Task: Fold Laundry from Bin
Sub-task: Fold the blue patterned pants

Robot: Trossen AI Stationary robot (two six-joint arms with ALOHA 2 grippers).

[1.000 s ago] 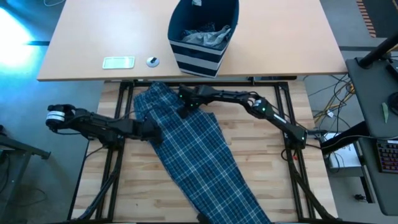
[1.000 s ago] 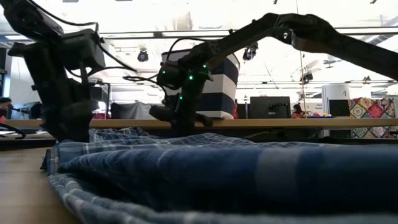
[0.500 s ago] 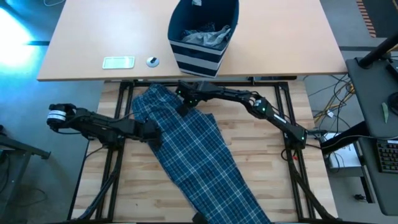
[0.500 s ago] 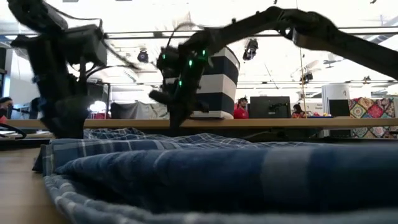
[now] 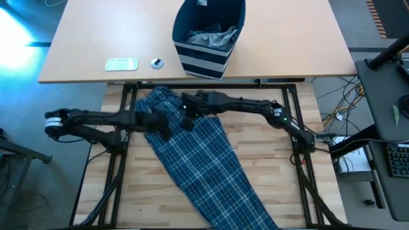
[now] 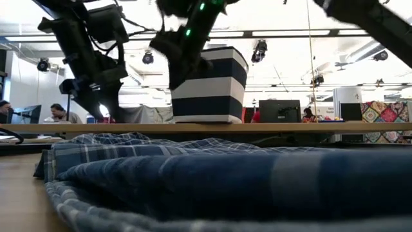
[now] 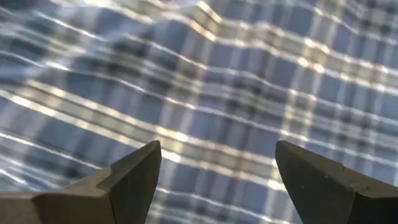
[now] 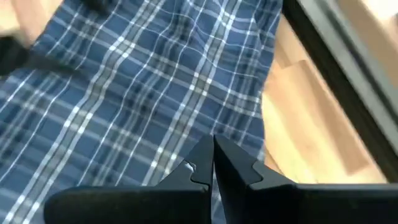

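Both grippers (image 5: 163,124) (image 5: 187,114) now lifted off one plaid trousers (image 5: 198,160)

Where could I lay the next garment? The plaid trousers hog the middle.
Bare wood lies on the slatted table left of the plaid trousers, and right of them near the right arm's base. The upper middle is crowded: left gripper, right gripper. The tan desk right of the bin is bare.

The left gripper (image 7: 214,180) hung over rumpled blue-and-white plaid cloth (image 7: 236,81), its two dark fingers (image 7: 134,177) spread wide, nothing between them, plaid filling the frame.
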